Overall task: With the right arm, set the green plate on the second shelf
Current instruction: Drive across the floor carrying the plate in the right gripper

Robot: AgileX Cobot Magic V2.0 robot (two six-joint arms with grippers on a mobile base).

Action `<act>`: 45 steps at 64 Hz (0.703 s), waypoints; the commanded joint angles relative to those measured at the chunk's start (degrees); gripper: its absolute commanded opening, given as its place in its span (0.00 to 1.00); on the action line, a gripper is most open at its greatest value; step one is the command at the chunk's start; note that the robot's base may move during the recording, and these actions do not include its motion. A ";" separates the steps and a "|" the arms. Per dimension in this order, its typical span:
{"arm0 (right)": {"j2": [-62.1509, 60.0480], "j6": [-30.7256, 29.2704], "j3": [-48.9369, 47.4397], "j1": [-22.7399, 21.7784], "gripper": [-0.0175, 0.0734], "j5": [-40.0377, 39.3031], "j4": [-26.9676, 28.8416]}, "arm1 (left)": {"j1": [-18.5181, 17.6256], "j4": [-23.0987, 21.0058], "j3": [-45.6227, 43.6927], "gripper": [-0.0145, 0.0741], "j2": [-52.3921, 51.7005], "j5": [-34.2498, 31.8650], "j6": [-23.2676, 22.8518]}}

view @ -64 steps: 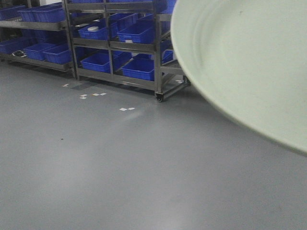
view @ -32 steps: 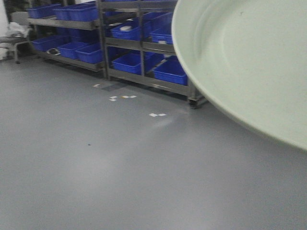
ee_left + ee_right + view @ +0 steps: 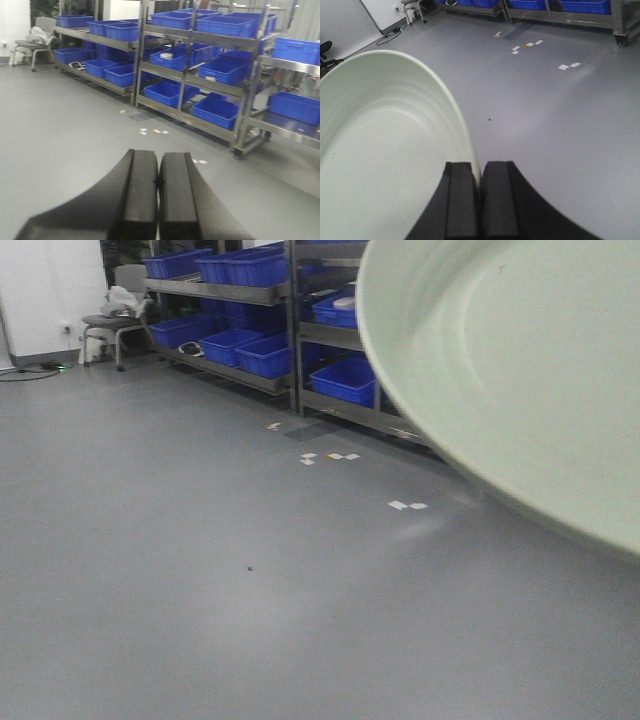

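The pale mint-green plate [image 3: 520, 370] fills the upper right of the front view, held up in the air, with a tiny dark speck inside. In the right wrist view the green plate [image 3: 385, 150] fills the left side, and my right gripper [image 3: 480, 167] is shut on its rim, one finger inside and one outside. My left gripper [image 3: 158, 157] is shut and empty, above bare floor. The metal shelf racks [image 3: 210, 85] with blue bins stand across the floor, far from both grippers.
Steel racks [image 3: 300, 335] hold several blue bins [image 3: 220, 110] on tiers. A chair [image 3: 105, 330] with cloth stands at the far left by a white wall. White tape marks [image 3: 405, 505] dot the grey floor [image 3: 200, 590]. A rack caster [image 3: 236, 152] shows low right.
The front view has swung left: the racks have slid right, and the chair and white wall have come into view. The plate keeps its place in the frame.
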 commanded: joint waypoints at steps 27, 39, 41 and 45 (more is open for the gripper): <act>0.82 0.50 -1.77 -0.23 0.25 -6.48 0.55 | -0.27 -0.47 2.34 0.31 -1.04 -5.10 -0.19; 0.82 0.50 -1.77 -0.23 0.25 -6.48 0.55 | -0.27 -0.47 2.34 0.31 -1.04 -5.10 -0.19; 0.82 0.50 -1.77 -0.23 0.25 -6.48 0.55 | -0.27 -0.47 2.34 0.31 -1.04 -5.10 -0.19; 0.82 0.50 -1.77 -0.23 0.25 -6.48 0.55 | -0.27 -0.47 2.34 0.31 -1.04 -5.10 -0.19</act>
